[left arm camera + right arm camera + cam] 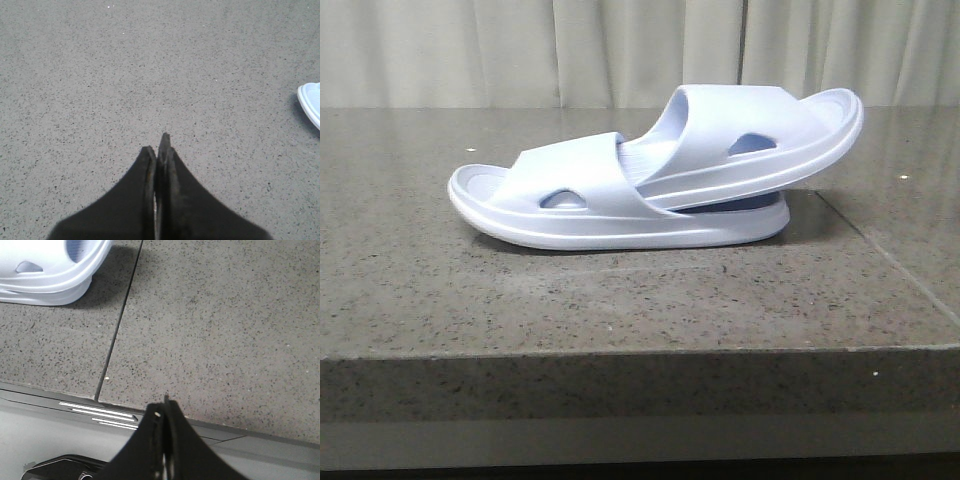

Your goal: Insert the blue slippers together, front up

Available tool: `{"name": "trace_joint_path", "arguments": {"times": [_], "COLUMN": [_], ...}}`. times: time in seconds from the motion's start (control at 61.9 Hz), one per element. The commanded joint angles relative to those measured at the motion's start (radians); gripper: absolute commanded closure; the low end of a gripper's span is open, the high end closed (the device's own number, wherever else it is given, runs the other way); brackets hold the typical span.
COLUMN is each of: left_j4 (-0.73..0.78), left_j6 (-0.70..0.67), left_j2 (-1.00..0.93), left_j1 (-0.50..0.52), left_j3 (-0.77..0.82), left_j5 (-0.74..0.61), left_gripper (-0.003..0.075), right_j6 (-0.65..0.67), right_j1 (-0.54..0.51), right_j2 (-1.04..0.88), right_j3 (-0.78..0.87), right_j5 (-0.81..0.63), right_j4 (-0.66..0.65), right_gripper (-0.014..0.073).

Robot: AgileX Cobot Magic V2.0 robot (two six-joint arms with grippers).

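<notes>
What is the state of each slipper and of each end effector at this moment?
lower slipper: flat on the table, sole down, toe towards the left.
upper slipper: its heel is pushed under the lower slipper's strap, its toe is raised and tilted up to the right.
left end effector: shut, empty, above bare table.
right end effector: shut, empty, near the table edge.

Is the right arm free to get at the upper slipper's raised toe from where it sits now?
Probably yes. The right gripper hangs shut over bare table, and nothing lies between it and the upper slipper, whose toe overhangs the lower slipper.
</notes>
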Motion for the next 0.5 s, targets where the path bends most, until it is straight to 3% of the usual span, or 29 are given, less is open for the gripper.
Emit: {"name": "trace_joint_path", "arguments": {"times": [0.0,0.145,0.485], "left_j4": [-0.005,-0.057,-0.092], "left_j6": [0.0,0.033,0.033], "left_j2": [-0.012,-0.111,-0.423], "left_j1": [-0.005,0.021,0.114], "left_j3": [-0.007,0.137,0.586], "left_j5": [-0.114,-0.354,-0.715], "left_gripper": [0.0741,0.0741,0.0741], "right_j6": [-0.005,-0.005,-0.005], "right_j1": [0.0,0.0,0.0], "right_j2": [0.002,0.002,0.002], "right_j3": [-0.025,-0.025,-0.025], "right_j5": [-0.051,-0.051,-0.051], "right_j4": [0.007,0.007,0.007], "right_gripper": [0.066,0.066,0.066]}}
